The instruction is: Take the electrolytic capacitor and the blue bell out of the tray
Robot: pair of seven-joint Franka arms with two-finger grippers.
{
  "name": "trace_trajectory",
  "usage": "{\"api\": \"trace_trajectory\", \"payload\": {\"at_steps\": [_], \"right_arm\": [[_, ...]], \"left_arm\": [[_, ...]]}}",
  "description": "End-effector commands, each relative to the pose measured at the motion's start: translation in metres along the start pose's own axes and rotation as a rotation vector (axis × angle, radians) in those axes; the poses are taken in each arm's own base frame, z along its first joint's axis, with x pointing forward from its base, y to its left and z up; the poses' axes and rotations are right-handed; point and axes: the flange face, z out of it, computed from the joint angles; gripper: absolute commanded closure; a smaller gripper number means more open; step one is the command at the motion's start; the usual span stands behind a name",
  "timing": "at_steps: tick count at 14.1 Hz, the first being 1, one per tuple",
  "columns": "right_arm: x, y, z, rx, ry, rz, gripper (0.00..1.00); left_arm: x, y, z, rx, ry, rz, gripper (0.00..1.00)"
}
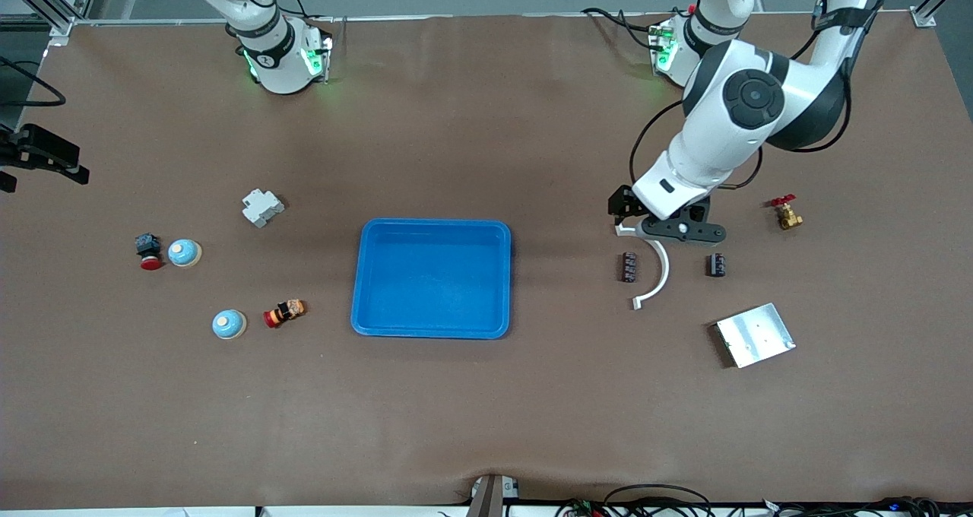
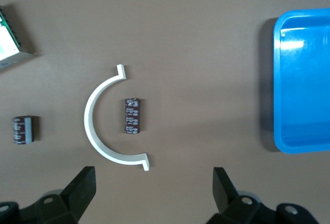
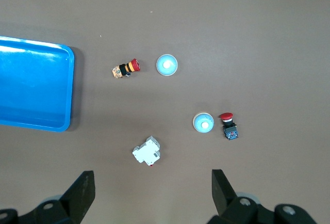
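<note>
Front view: two capacitors lie toward the left arm's end of the table from the blue tray [image 1: 432, 277]. One capacitor [image 1: 629, 266] sits just beside the inner curve of a white arc [image 1: 656, 271], between the arc and the tray. The second capacitor [image 1: 717, 264] lies on the arc's outer side, farther from the tray. The left gripper [image 1: 669, 226] hangs well above the spot just past the arc's upper end; in the left wrist view its fingers [image 2: 80, 190] are spread wide, holding nothing, with the first capacitor [image 2: 133, 115] and the arc [image 2: 105, 125] lying between them, and the second capacitor [image 2: 22, 129] off to the side.

Two bells sit toward the right arm's end from the tray. One bell [image 1: 229, 324] is beside a red-capped switch [image 1: 285, 312] lying on its side, the switch being the closer of the pair to the tray. The other bell [image 1: 185, 252] is touching or just beside a red push button [image 1: 149, 251], which is farther from the tray. A white block [image 1: 262, 207] sits between that bell and the right arm's base.

The right gripper [image 3: 152, 193] shows at the left edge of the front view, high over the bells' area, fingers spread and empty; that arm waits

A metal plate [image 1: 755, 334] and a brass valve [image 1: 786, 214] lie farthest from the tray at the left arm's end
</note>
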Motion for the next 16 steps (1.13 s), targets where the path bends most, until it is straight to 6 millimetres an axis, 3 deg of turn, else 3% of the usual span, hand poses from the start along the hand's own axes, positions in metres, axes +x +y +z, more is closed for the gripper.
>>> {"api": "trace_trajectory", "payload": {"at_steps": [1,6,9,13,16], "right_arm": [[-0.009,-0.002,-0.004,-0.015,0.004,-0.005,0.00],[-0.010,0.001,-0.004,-0.015,0.003,0.001,0.00],[-0.009,0.000,-0.005,-0.015,0.006,-0.002,0.00],[-0.008,0.000,-0.005,-0.017,0.012,-0.002,0.00],[-0.008,-0.001,-0.005,-0.016,0.010,-0.003,0.00]], "left_arm": [[0.000,0.003,0.002,-0.007,0.002,-0.013,0.00],[0.003,-0.001,-0.004,-0.008,0.014,-0.020,0.00],[0.010,-0.001,-0.017,-0.006,0.045,-0.014,0.00],[0.018,-0.005,-0.061,0.031,0.076,0.000,0.00],[0.025,-0.006,-0.116,0.059,0.004,0.000,0.00]]}}
